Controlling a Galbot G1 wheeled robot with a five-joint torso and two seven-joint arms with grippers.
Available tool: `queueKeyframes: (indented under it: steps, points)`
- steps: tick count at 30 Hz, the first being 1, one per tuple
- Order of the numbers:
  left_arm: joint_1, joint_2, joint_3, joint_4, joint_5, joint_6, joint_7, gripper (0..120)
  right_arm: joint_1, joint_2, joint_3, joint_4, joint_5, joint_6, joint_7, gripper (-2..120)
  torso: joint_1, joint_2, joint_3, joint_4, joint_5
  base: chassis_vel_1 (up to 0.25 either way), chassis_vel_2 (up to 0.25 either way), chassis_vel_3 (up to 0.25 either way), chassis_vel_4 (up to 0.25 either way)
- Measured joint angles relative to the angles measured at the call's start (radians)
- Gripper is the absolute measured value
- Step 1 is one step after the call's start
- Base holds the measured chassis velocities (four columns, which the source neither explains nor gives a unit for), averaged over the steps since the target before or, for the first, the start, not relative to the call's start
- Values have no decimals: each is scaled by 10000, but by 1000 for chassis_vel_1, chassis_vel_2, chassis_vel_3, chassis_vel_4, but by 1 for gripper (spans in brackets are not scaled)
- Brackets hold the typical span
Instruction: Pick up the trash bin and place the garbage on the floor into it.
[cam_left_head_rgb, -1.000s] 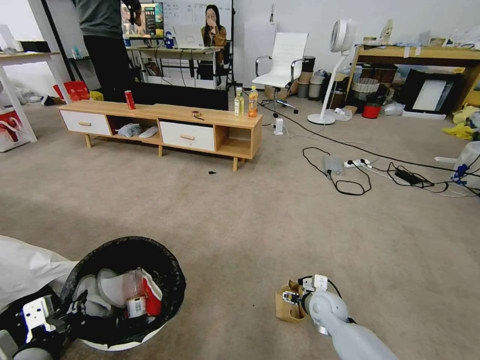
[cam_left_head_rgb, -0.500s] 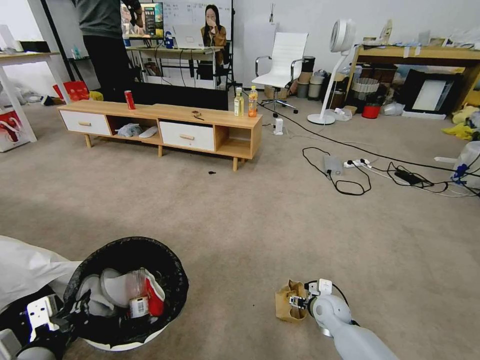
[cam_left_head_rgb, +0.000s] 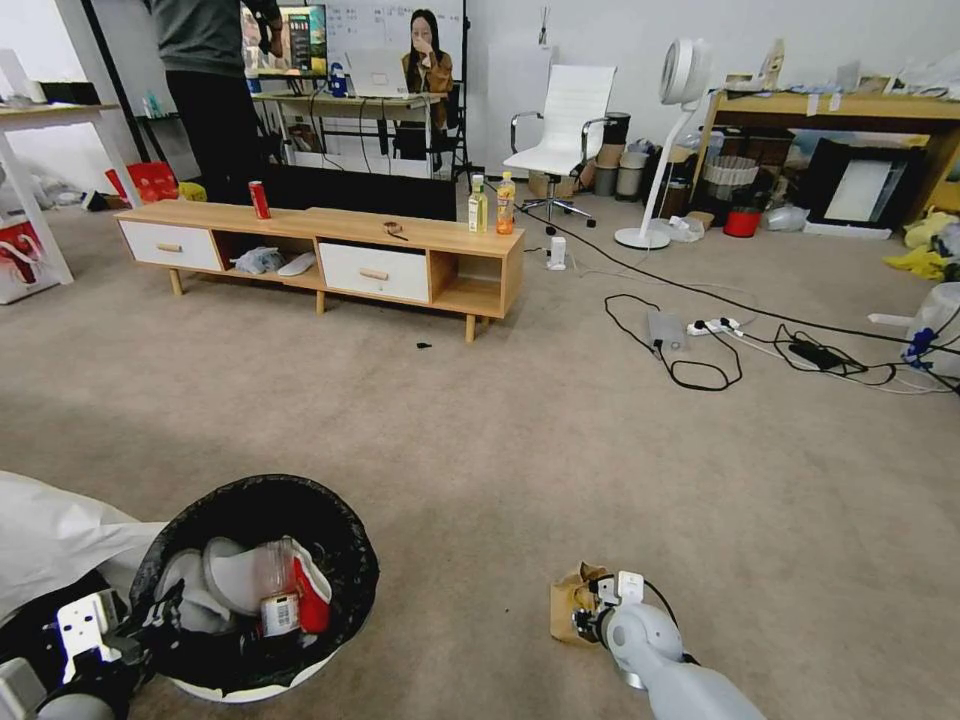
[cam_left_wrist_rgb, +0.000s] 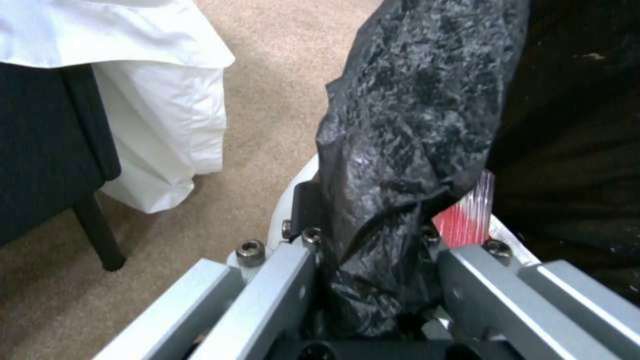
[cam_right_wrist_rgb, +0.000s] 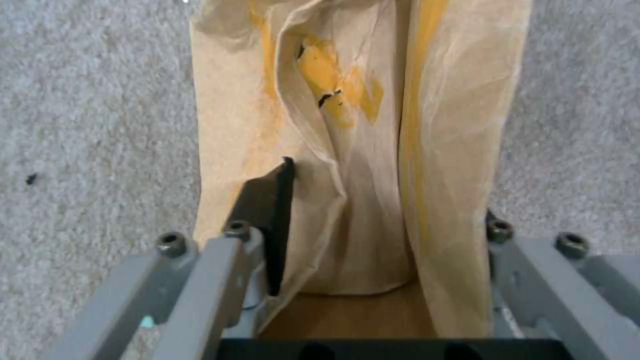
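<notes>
Since the earlier head frames, the right gripper (cam_left_head_rgb: 584, 622) has been shifted slightly left and nearer, now overlapping the near edge of the tan paper bag (cam_left_head_rgb: 566, 604); bag and bin are seen unmoved.

Head view: the trash bin (cam_left_head_rgb: 255, 583), white and lined with a black bag, is seen at near left on the carpet (cam_left_head_rgb: 520, 440), holding a clear bottle (cam_left_head_rgb: 274, 590), red packaging and pale crumpled items. Its near-left rim is gripped by the left gripper (cam_left_head_rgb: 150, 625). The paper bag lies on the carpet to the bin's right, well apart from it. A low wooden TV cabinet (cam_left_head_rgb: 330, 250) is noted far across the room.

Left wrist view: the left gripper (cam_left_wrist_rgb: 373, 280) is clamped on the bin rim, bunched black liner (cam_left_wrist_rgb: 413, 150) caught between its fingers (cam_left_wrist_rgb: 267, 280).

Right wrist view: the paper bag (cam_right_wrist_rgb: 360, 150) is seen between the parted fingers (cam_right_wrist_rgb: 267, 220) of the right gripper (cam_right_wrist_rgb: 377, 240), one dark pad lying against the paper, the jaws not yet pressed together.
</notes>
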Motion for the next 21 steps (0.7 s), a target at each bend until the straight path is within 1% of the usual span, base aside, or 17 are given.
queueKeyframes:
  steps: [1,2,4,5,7,8,10,11,12,21]
  points:
    - [-12,1,1,1,0,-6,0,5,0,7,-1,-48,-57,24,-37,36,0,0,0,1,1,0,0,0,0]
    - [-12,1,1,1,0,-6,0,5,0,7,-1,-48,-57,24,-37,36,0,0,0,1,1,0,0,0,0]
    - [-26,3,17,4,1,-14,1,5,-15,-14,-3,-70,-110,52,-60,28,0,0,0,1,0,0,0,0,0]
    - [-26,3,17,4,1,-14,1,5,-15,-14,-3,-70,-110,52,-60,28,0,0,0,1,0,0,0,0,0]
    - [-59,-2,65,42,27,-16,5,5,-79,-76,3,-55,-177,103,-102,14,0,0,0,1,2,0,0,0,0]
    - [-59,-2,65,42,27,-16,5,5,-79,-76,3,-55,-177,103,-102,14,0,0,0,1,2,0,0,0,0]
    - [-71,-15,108,63,65,-18,8,5,-132,-134,3,21,-205,132,-123,4,0,0,0,2,3,0,0,0,0]
    - [-71,-15,108,63,65,-18,8,5,-132,-134,3,21,-205,132,-123,4,0,0,0,2,3,0,0,0,0]
    - [-74,-21,122,67,89,-20,9,5,-178,-195,3,127,-208,145,-126,0,1,0,1,2,3,0,0,0,0]
    - [-95,-29,124,69,103,-22,10,5,-387,-535,2,857,-190,217,-67,0,0,0,2,0,3,0,0,0,0]
